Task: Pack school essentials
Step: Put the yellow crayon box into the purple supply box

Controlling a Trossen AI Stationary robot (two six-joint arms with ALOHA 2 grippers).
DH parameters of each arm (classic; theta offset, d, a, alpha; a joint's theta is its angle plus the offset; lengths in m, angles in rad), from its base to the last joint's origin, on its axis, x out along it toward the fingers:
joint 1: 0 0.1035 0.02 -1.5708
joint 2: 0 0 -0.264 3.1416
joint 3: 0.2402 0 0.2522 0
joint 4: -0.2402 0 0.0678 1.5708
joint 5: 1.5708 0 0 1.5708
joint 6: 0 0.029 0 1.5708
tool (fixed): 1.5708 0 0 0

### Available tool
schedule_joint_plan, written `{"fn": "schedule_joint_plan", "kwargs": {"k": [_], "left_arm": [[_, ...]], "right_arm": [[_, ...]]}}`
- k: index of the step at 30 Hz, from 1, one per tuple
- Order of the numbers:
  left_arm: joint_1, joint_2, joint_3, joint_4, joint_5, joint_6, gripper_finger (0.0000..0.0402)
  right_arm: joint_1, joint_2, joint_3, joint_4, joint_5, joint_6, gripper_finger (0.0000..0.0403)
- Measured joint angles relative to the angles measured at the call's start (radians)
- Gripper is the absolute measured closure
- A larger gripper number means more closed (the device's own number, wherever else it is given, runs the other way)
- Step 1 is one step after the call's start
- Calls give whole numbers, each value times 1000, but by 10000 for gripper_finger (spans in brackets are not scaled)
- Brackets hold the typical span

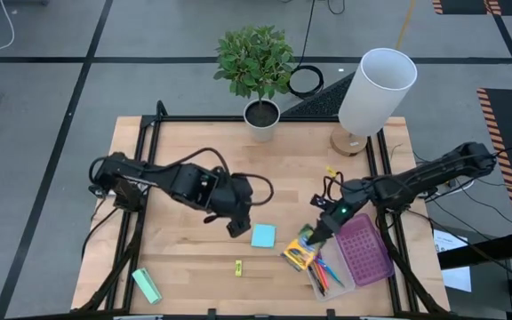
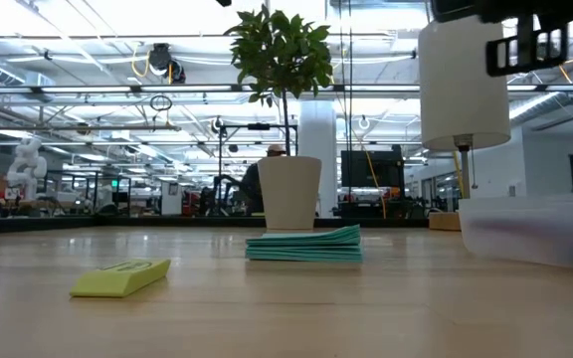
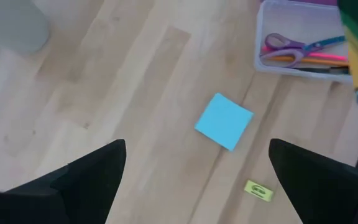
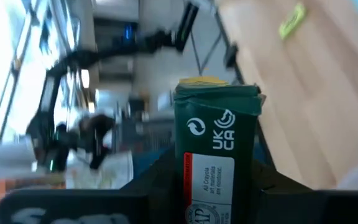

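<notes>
Crayon box [image 4: 216, 155] held close to the right wrist camera, green panel with white recycling marks and a red-and-white label.

Left gripper [image 1: 236, 228] hovers with fingers spread wide and empty above the light-blue sticky-note pad [image 1: 263, 236]; the tiny yellow piece [image 1: 237, 267] lies just beyond on the table [image 1: 185, 142]. Right gripper [image 1: 320, 229] is clamped on the crayon box at the clear tray [image 1: 373, 274]. The left wrist view shows purple-handled scissors [image 3: 291, 46] and orange pencils [image 3: 316, 58] inside the tray; the low view shows the pad as a thin stack.
</notes>
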Motion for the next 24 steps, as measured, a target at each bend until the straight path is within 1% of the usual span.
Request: {"fn": "schedule_joint_plan", "kwargs": {"k": [5,9,11,15,19,24], "left_arm": [[-47,2,0,-1,-20,-75,5],[-81,2,0,-1,-52,-141,5],[-96,2,0,-1,-69,-170,5],[-119,4,0,0,-70,-213,5],[-131,15,-2,2,-71,-237,5],[-133,22,-2,27,-74,-241,5]], "right_arm": [[-32,-47,0,-75,-190,-79,321],[-72,-55,0,-145,-315,-138,321],[-91,-53,0,-202,-370,-191,321],[-127,-31,0,-317,-464,-337,321],[-143,6,0,-387,-539,-485,321],[-142,72,0,-415,-542,-631,321]]}}
